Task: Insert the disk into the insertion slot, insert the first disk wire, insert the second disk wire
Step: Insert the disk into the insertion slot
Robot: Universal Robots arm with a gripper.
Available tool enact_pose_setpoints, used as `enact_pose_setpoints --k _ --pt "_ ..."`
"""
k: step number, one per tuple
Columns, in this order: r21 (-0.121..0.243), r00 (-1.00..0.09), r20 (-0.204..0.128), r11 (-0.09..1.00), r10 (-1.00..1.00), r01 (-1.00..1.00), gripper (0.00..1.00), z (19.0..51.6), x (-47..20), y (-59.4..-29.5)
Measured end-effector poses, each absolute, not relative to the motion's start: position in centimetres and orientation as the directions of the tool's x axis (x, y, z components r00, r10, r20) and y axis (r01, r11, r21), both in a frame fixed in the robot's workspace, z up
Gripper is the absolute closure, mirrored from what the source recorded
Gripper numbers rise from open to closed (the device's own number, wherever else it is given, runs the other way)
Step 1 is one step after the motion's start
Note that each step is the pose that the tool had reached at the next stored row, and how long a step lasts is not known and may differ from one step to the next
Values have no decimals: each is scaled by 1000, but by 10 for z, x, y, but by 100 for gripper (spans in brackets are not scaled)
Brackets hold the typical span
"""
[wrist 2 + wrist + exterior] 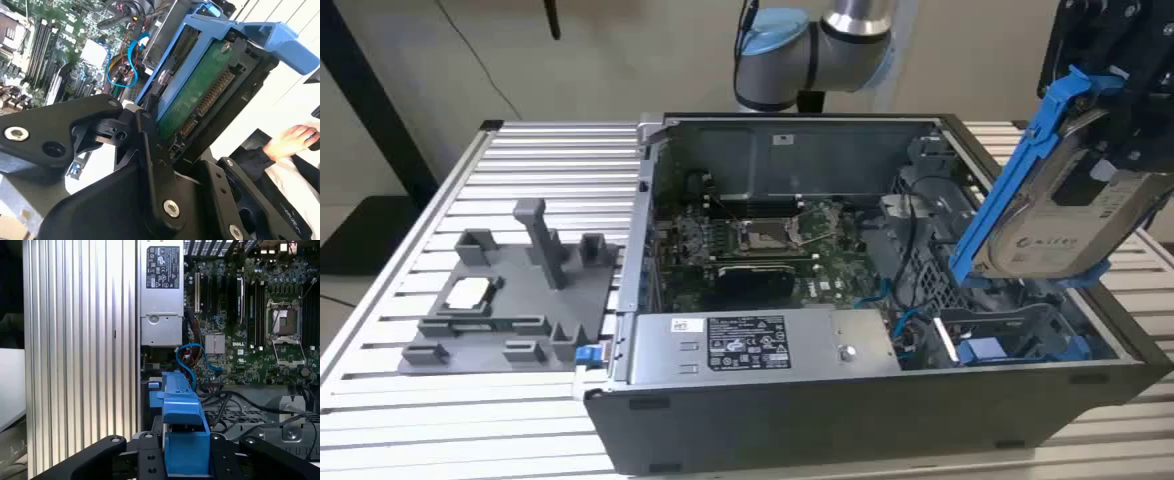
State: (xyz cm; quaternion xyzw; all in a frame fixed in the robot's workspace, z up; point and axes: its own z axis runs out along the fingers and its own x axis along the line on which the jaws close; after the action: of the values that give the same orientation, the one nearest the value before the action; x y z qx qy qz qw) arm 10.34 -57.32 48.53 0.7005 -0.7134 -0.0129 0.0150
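Gripper (1125, 140) sits in the upper right of the exterior view, clamped on the disk (1067, 215). The disk hangs tilted and steep in its blue carrier (1014, 170), label side facing the camera. Its low end is over the right part of the case (854, 420), above the slot (1027, 312) and clear of it, so it is not inserted.

In the first wrist view the carrier (182, 435) is pinched between the black fingers (100, 455). In the second wrist view the disk's green circuit side (200, 95) and connector row show, with the frame held tight in the black linkage.

The slot is in the lower right of the case, with a blue plastic part (983, 352) at its near end.

The case is open on top. It holds a board (720, 250) with a socket (763, 235) at center, a power supply (761, 345) along the near edge, and a blue cable (907, 320) just beside the slot.

On the slatted table (520, 170), at the exterior view's left, a grey fixture (520, 300) holds a small pale part (470, 292).

A person's hand (292, 140) shows in the second wrist view, well apart from the disk.
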Motion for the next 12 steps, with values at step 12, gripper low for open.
enact_pose_setpoints --k 12 --pt "39 -18 3 18 -1000 -999 68 482 105 -573"
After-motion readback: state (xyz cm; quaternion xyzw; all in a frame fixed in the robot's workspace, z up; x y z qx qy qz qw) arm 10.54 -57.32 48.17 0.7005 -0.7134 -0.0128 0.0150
